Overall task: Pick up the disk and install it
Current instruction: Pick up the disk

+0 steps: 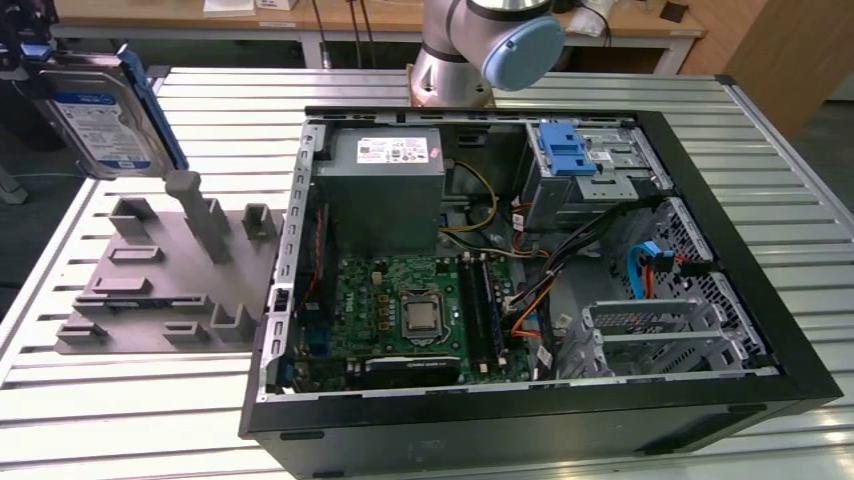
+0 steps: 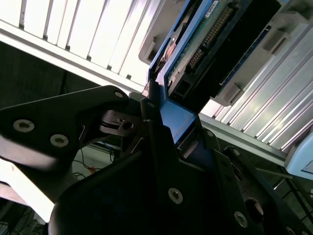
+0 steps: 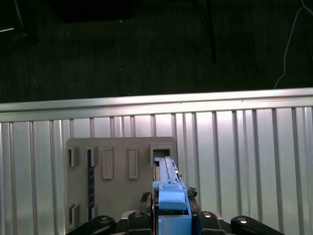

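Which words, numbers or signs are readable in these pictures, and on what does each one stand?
No text can be quoted.
Disk, gripped in the tool: the white-and-blue label carries print, too small to read.
Grey box: the white sticker carries print, too blurred to read.
Motherboard: any markings are too small to read.

You see the arm (image 1: 481,45) cut off at the exterior view's top edge. In the second wrist view the disk (image 2: 205,44) runs off the edge, and the gripper (image 2: 176,122) covers its near end.
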You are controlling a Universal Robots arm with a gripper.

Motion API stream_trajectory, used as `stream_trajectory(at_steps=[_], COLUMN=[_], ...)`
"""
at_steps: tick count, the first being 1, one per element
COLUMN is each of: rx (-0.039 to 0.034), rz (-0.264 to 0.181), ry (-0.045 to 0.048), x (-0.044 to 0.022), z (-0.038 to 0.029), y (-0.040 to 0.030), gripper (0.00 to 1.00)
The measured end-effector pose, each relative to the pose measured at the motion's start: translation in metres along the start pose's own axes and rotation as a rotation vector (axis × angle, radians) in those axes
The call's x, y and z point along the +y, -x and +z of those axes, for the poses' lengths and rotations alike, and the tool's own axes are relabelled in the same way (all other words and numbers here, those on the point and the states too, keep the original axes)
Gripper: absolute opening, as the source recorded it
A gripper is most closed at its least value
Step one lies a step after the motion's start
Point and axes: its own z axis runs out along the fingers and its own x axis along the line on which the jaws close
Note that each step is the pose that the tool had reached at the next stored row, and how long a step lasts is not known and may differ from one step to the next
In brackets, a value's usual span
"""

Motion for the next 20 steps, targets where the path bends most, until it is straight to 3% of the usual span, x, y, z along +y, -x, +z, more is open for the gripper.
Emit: stream_trajectory(at_steps=[15, 20], rx=[0.0000, 0.0000], rz=[0.000, 0.000], ry=[0.0000, 0.0000], x=[0.0001, 0.0002], z=[-0.0077, -0.0154], y=[0.0001, 0.0003], gripper=[0.36, 0.36])
